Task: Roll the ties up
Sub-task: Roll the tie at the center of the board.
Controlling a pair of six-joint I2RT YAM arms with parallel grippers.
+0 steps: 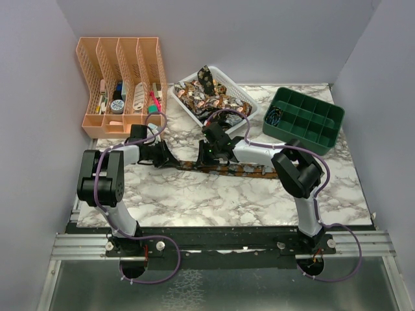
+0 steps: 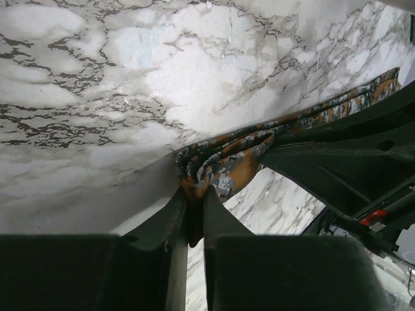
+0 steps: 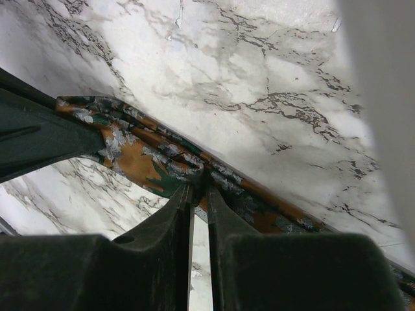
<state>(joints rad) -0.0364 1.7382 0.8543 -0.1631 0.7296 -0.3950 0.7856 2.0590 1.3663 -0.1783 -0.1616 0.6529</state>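
Note:
One tie [image 1: 243,168], dark with an orange and cream pattern, lies stretched left to right across the middle of the marble table [image 1: 194,194]. My left gripper [image 1: 170,157] is at its left end. In the left wrist view the left gripper [image 2: 196,194] is shut on the folded, curled end of the tie [image 2: 227,159]. Just to its right, my right gripper [image 1: 209,154] pinches the same tie. The right wrist view shows the right gripper [image 3: 200,188] shut on the bunched edge of the tie [image 3: 139,155]. Several more ties fill the white basket [image 1: 243,97] behind.
An orange file organizer [image 1: 120,71] with small items stands at the back left. A green compartment tray [image 1: 305,116] sits at the back right. The two grippers are close together, and each one's dark body shows in the other's wrist view.

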